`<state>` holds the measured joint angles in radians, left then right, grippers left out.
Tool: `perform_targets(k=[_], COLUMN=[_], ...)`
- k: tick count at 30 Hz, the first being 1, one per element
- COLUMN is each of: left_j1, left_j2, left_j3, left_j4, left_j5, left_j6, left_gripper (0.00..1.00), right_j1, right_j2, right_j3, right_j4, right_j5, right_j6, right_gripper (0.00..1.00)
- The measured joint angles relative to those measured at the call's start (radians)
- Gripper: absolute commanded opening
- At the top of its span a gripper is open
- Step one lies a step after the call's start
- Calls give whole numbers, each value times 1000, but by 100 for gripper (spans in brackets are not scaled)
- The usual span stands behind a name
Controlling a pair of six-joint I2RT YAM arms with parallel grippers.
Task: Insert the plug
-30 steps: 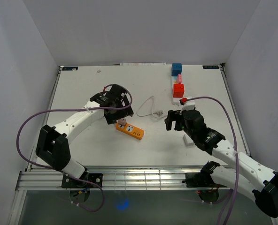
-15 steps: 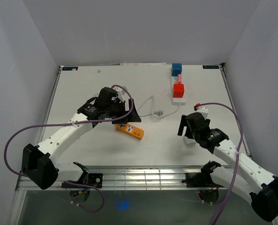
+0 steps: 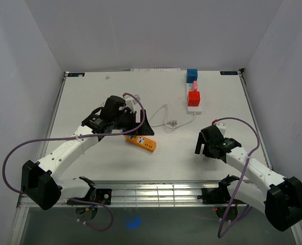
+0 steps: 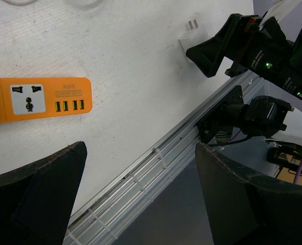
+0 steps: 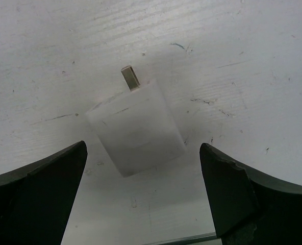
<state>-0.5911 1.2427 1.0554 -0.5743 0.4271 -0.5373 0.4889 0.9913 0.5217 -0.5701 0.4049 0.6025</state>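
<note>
You look down from behind the arms; both wrist views, the right closest, share the white boxy plug (image 5: 135, 133).

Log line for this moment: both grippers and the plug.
right gripper: open, straddling plug, no contact | left gripper: open, near strip | plug: lying on table, not inserted
</note>
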Motion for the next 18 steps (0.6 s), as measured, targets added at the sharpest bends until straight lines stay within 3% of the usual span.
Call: perform_targets(k=[3, 10, 18], left_j1=[0, 0, 0], left_j2=[-10, -10, -10], left_j3=[-1, -1, -1], left_j4=[0, -2, -10], left_j5=[0, -2, -5], left_j6=[8, 23, 32], left_gripper=[98, 98, 98], right_j1=[-5, -6, 39], right_j2=[29, 63, 63], right_j3=[-2, -3, -5], right_j4=[11, 50, 124], right_j5=[-15, -89, -206], right_j6=[-4, -12, -4], right_gripper=[100, 79, 78])
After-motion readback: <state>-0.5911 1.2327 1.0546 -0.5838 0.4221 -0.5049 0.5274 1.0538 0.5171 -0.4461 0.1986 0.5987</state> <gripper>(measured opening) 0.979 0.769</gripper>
